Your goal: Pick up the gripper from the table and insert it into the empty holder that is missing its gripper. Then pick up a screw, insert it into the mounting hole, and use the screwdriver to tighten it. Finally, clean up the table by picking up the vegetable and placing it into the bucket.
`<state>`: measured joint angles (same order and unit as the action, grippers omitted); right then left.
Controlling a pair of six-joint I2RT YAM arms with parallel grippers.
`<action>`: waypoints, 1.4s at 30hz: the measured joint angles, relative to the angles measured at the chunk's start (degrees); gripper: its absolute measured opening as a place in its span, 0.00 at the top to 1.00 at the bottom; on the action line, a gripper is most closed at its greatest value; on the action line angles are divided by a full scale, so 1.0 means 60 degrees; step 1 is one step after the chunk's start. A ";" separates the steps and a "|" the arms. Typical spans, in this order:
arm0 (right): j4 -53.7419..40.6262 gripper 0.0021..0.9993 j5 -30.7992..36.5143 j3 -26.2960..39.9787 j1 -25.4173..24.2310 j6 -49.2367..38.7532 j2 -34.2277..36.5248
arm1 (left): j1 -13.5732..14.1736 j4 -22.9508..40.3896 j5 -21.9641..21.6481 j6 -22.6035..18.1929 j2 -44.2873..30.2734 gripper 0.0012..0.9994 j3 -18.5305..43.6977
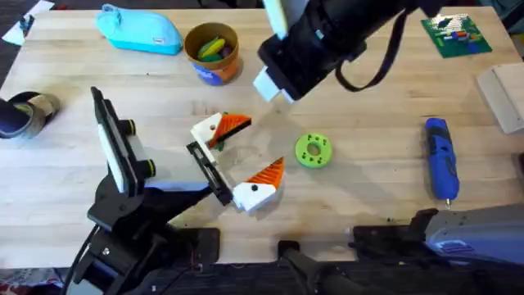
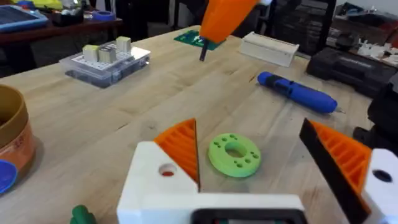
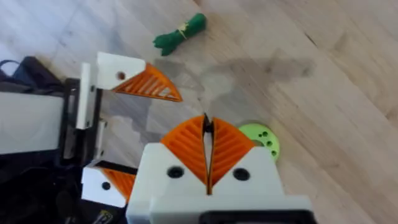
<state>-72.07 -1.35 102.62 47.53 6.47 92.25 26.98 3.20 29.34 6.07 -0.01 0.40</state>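
- light-blue zip pouch (image 1: 141, 30), far edge of table (image 1: 360, 156), toward left corner
- green disc with holes (image 1: 313, 151), mid-table
- green circuit board (image 1: 456, 34), far right corner
- clear plastic box (image 2: 104, 63) holding small blocks
- tape roll (image 1: 37, 111), left edge

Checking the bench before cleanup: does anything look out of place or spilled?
Nothing looks spilled or broken. One stray: the green vegetable lies loose on the table near the open left gripper, not in the bucket.
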 joint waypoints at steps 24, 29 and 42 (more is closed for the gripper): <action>0.1349 1.00 -0.0650 0.0064 0.1767 -0.0608 0.0874 | 0.0000 0.0000 0.0003 0.0000 -0.0001 0.01 0.0000; 0.1460 1.00 -0.0647 0.0064 0.1767 -0.0723 0.0878 | 0.0000 0.0000 0.0000 0.0000 -0.0001 0.01 0.0000; 0.1496 1.00 -0.0647 0.0067 0.1767 -0.0863 0.1212 | 0.0000 0.0000 0.0003 0.0000 0.0003 0.01 0.0000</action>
<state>-63.09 -5.23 103.02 58.13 1.29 99.52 26.98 3.20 29.36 6.07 0.01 0.40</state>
